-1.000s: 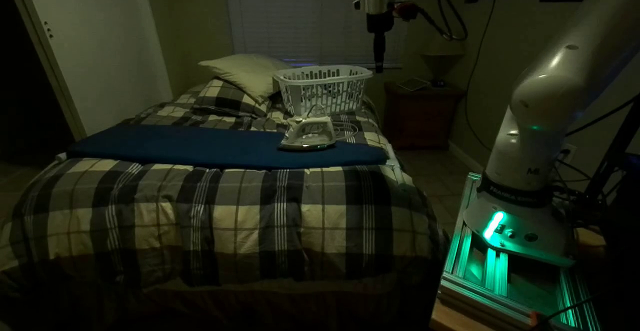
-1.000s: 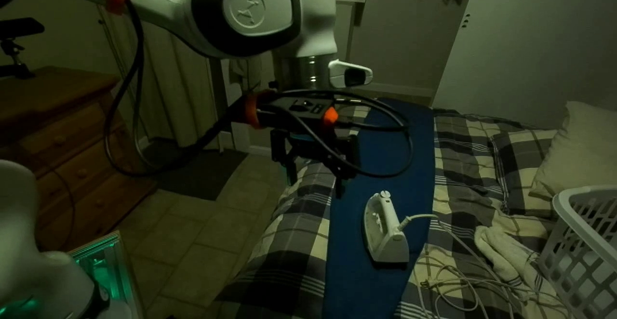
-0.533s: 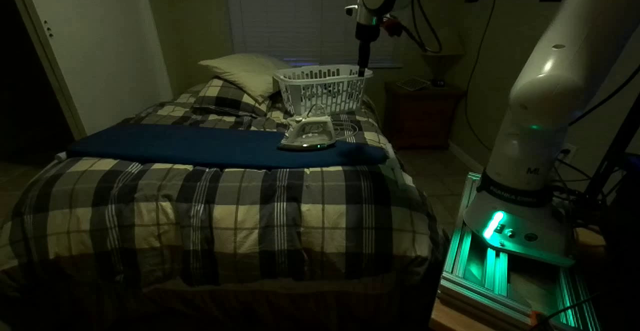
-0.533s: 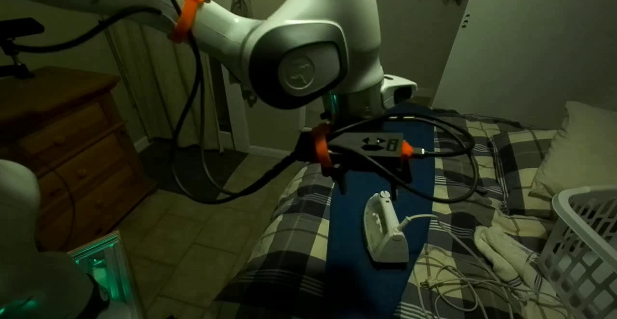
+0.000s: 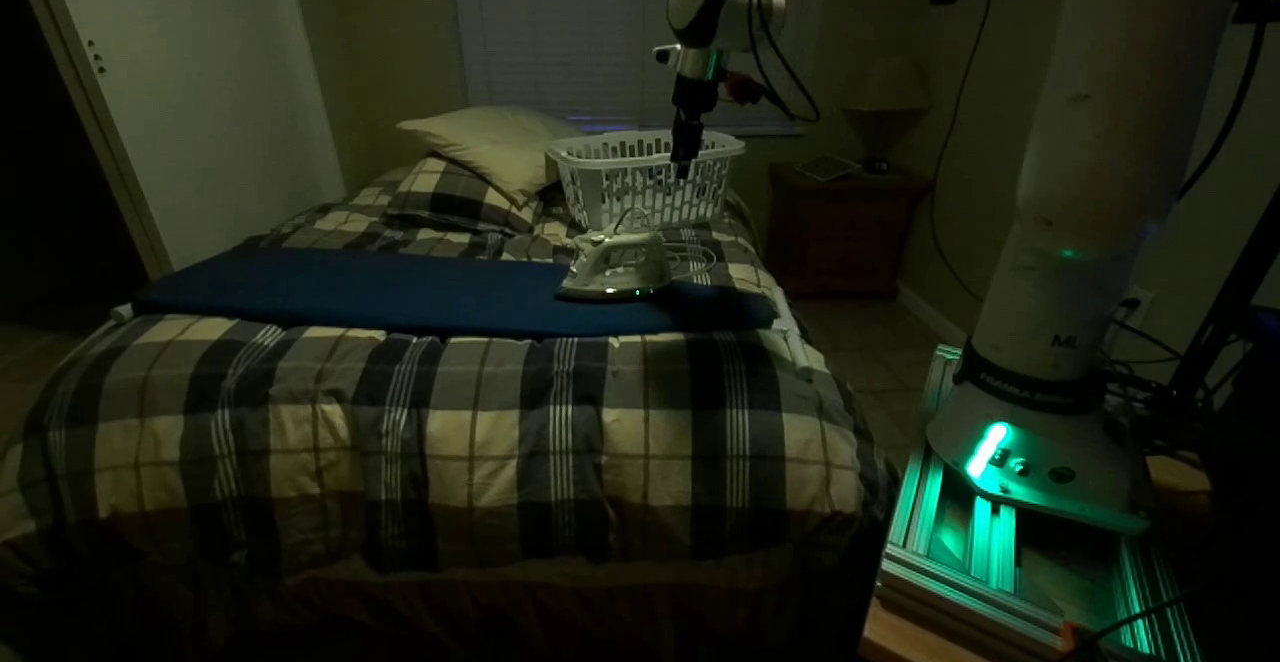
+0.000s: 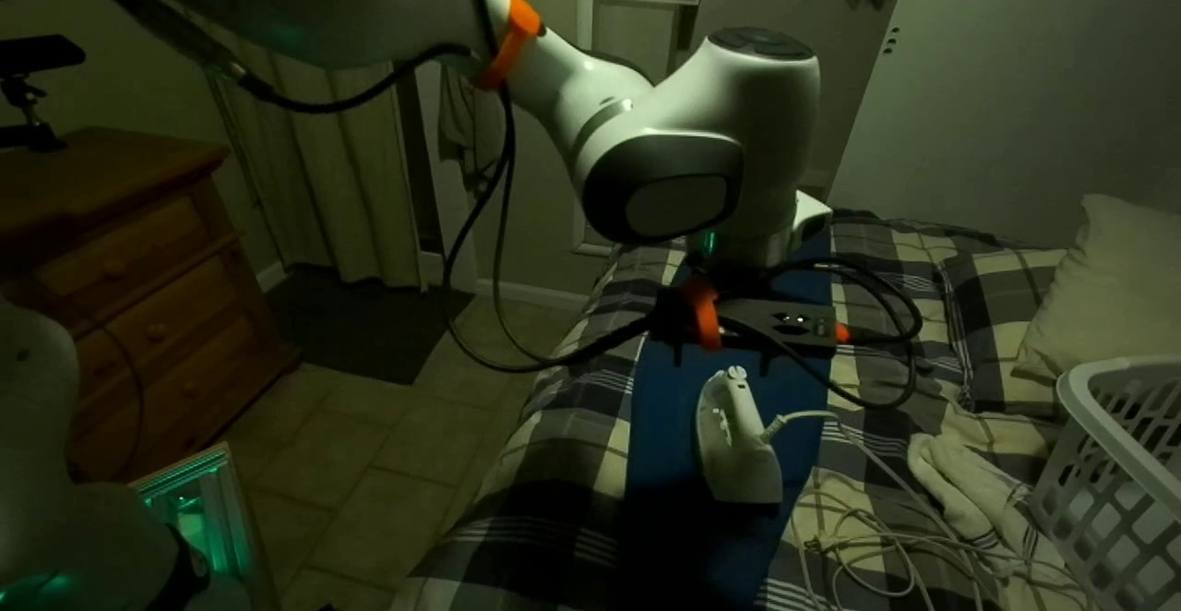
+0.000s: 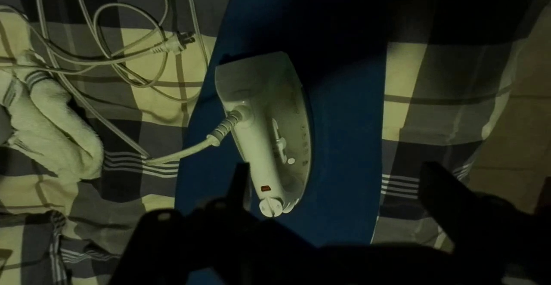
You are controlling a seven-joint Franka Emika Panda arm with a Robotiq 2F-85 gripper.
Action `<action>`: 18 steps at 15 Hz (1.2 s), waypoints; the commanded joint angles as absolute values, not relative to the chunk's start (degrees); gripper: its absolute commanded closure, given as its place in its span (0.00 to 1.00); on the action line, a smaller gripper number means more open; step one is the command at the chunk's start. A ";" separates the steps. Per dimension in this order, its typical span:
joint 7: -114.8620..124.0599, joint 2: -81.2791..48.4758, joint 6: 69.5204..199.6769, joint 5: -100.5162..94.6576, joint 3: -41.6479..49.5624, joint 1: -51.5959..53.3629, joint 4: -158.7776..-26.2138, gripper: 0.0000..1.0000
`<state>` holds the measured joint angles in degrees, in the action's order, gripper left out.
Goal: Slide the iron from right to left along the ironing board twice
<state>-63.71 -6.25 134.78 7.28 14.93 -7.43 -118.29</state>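
Note:
The pale grey-white iron (image 5: 652,267) rests sole-down on the dark blue ironing board (image 5: 380,287), nearer its right end in that exterior view. The iron also shows in another exterior view (image 6: 745,471) and in the wrist view (image 7: 257,140), its handle slanting toward the gripper side. My gripper (image 7: 336,164) is open and empty. It hovers above the board, over the iron's nose end, its fingers wide apart and apart from the iron. In the wrist view one finger lies beside the handle's tip, the other over the plaid bedcover. The gripper also shows in both exterior views (image 5: 683,170) (image 6: 721,366).
A white cord (image 7: 189,151) runs from the iron's handle to loose coils on the plaid bed. Rolled white socks (image 6: 978,482) and a white lattice basket (image 6: 1098,426) lie beyond. A pale pillow (image 5: 490,147) is at the bed's head.
My arm has swung over the ironing board and come lower, leftward in an exterior view and rightward in another. The gripper is now closer above the iron. The iron has not moved.

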 commanded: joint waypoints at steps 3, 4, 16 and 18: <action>-69.72 -17.75 132.14 9.77 9.14 -12.12 -107.18 0.00; -69.83 -19.09 132.26 9.27 8.22 -12.58 -106.03 0.00; -69.94 -32.96 134.37 8.97 1.58 -18.11 -93.97 0.00; -69.61 -34.62 135.20 9.03 0.83 -18.60 -92.74 0.00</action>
